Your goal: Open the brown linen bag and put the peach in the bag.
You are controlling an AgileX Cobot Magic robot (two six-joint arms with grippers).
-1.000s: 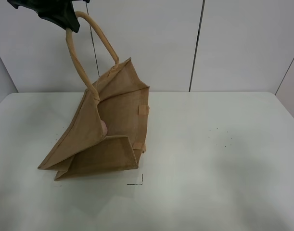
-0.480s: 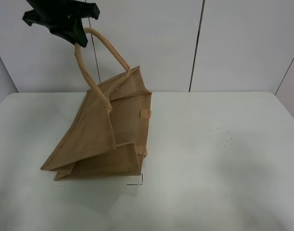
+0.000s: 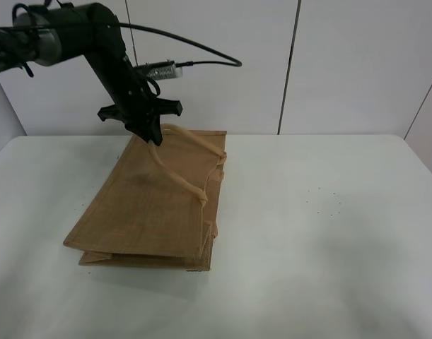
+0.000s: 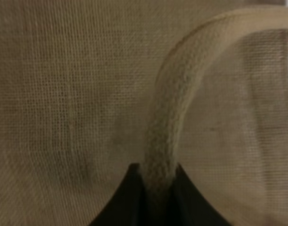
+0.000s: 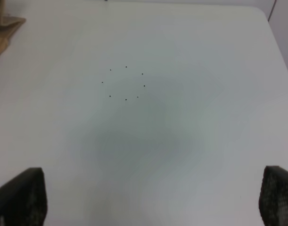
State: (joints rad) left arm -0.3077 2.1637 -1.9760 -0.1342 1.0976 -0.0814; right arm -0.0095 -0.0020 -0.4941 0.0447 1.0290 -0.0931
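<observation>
Left end effector point(image 3: 153, 134) clamped on one loop handle point(image 4: 159, 155) of the brown linen bag point(image 3: 141, 205), which lies nearly flat on the counter point(image 3: 329, 247) with its mouth collapsed; right end effector point(image 5: 148, 197) spread wide over bare counter, holding nothing. Peach nowhere visible, possibly inside the folded bag, impossible to tell. Likely trouble: flattened cloth pressing on any fruit inside, or the thin handle slipping from the pinch on any further pull.
</observation>
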